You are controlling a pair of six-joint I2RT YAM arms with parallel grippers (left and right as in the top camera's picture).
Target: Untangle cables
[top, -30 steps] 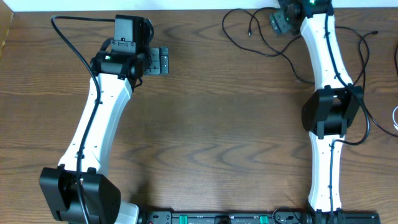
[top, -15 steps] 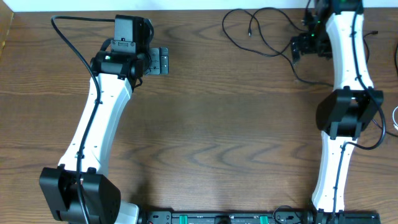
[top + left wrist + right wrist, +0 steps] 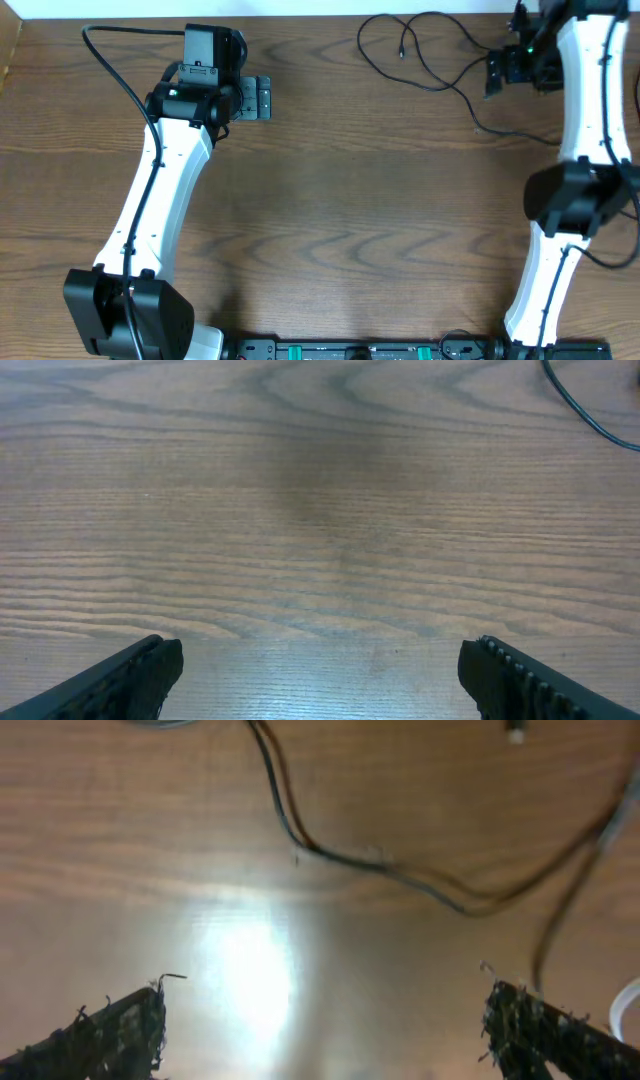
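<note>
Since the earlier frame, the right arm (image 3: 585, 100) has swung toward the right edge of the table (image 3: 350, 200), carrying the right gripper (image 3: 503, 70) to the right of the cable loops. The left arm (image 3: 160, 190) has not moved. Check the right gripper: its jaws stand wide apart and hold nothing. The left gripper (image 3: 262, 98) is likewise spread wide over bare wood. You will find the cables (image 3: 425, 55) lying loose at the table's far right, just left of the right gripper, with strands crossing ahead of its fingers (image 3: 120, 1025).
</note>
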